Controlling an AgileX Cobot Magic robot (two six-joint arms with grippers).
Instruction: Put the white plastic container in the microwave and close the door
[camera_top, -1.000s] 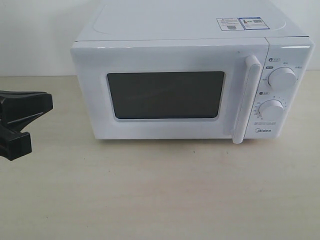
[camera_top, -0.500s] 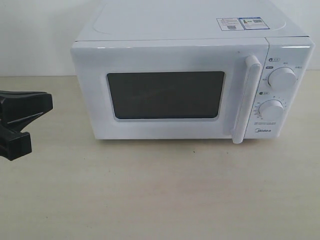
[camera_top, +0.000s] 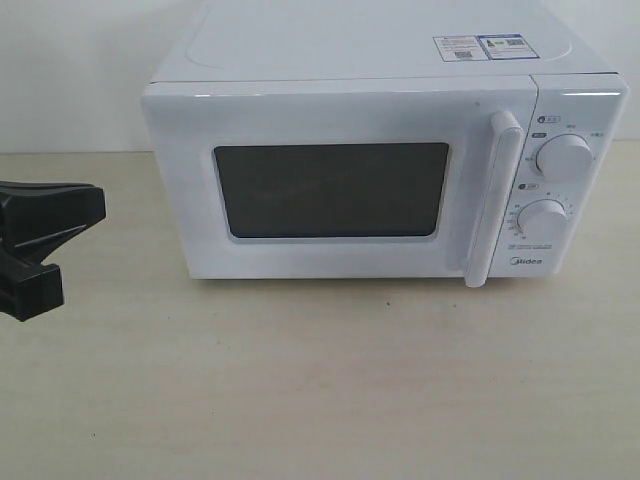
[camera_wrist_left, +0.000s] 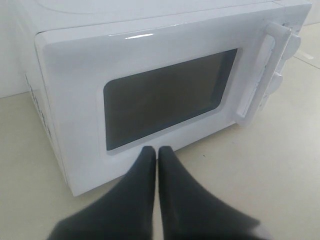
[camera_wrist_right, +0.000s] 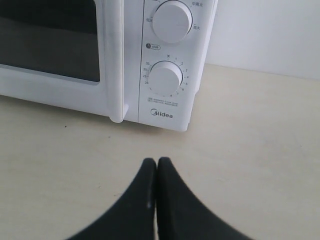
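The white Midea microwave (camera_top: 370, 150) stands at the back of the pale table, and its two round knobs (camera_wrist_right: 172, 20) show in the right wrist view. Its door (camera_top: 330, 190), with the dark mesh window and the vertical white bar handle (camera_top: 495, 200), is closed flush. The white plastic container is out of view in every frame. My left gripper (camera_wrist_left: 157, 150) is shut and empty, its tips in the air to the left in front of the microwave; its black body (camera_top: 45, 225) shows at the left edge of the exterior view. My right gripper (camera_wrist_right: 157, 161) is shut and empty over the table in front of the knob panel.
The light wooden table (camera_top: 330, 390) stretches in front of the microwave. A white wall (camera_top: 70, 70) rises behind it. Stickers (camera_top: 482, 47) lie on the microwave's top.
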